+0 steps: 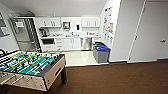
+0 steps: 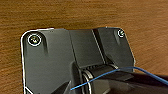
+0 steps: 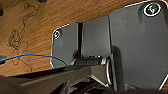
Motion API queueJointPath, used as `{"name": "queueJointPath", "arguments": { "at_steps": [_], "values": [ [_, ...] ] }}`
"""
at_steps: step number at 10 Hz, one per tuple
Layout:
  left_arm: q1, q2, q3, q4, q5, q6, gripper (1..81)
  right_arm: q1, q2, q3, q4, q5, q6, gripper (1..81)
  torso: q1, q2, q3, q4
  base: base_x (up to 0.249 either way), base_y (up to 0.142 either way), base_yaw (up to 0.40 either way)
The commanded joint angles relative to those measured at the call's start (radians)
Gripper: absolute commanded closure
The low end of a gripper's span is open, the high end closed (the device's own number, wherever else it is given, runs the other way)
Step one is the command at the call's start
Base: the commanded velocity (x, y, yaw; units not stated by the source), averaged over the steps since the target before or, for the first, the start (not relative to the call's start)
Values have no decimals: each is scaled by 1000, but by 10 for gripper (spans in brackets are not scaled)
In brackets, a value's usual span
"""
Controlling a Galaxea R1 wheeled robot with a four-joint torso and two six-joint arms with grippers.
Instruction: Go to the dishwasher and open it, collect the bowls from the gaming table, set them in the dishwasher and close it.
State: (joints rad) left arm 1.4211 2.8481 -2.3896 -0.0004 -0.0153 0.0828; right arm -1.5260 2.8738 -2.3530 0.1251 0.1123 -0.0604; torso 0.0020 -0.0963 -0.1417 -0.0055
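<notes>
At the edge of the brown carpet (image 1: 112, 80), I look across to a kitchenette on pale flooring. The dishwasher (image 1: 86, 43) stands in the far run of white cabinets (image 1: 71, 43), its steel front upright and closed, just beyond the blue-lidded bin (image 1: 102, 53) and the green-lidded one (image 1: 99, 45) behind it.

Both my arms hang low, wrists turned down toward the carpet. In my left wrist view the dark mounting plate sits over the brown weave, with a thin blue cable (image 2: 120, 71) arching across the joint. In my right wrist view the plate lies the same way, another blue cable (image 3: 32, 56) curving past it, and a loose dark thread (image 3: 17, 37) lies tangled on the carpet. My fingers cannot be made out in either view, so I cannot tell how far either gripper is open, nor whether it has hold of anything.

Near my left stands the foosball table (image 1: 30, 68), green field and rods on top, pale wooden side facing me.

On the wall right of the cabinets hang posters (image 1: 108, 23); their writing is too blurred to read. A white door (image 1: 152, 32) stands shut at my right.
</notes>
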Motion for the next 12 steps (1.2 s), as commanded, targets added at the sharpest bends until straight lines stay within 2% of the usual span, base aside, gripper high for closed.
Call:
{"name": "queueJointPath", "arguments": {
  "at_steps": [1,12],
  "values": [
    [-58,-7,15,-6,52,6,10,46,0,0,2,-50,-6,10,0,0,0,0,87,0,0],
    [-50,-7,16,-9,48,6,10,45,6,-14,14,-48,-4,10,0,0,0,0,127,0,0]
  ]
}}
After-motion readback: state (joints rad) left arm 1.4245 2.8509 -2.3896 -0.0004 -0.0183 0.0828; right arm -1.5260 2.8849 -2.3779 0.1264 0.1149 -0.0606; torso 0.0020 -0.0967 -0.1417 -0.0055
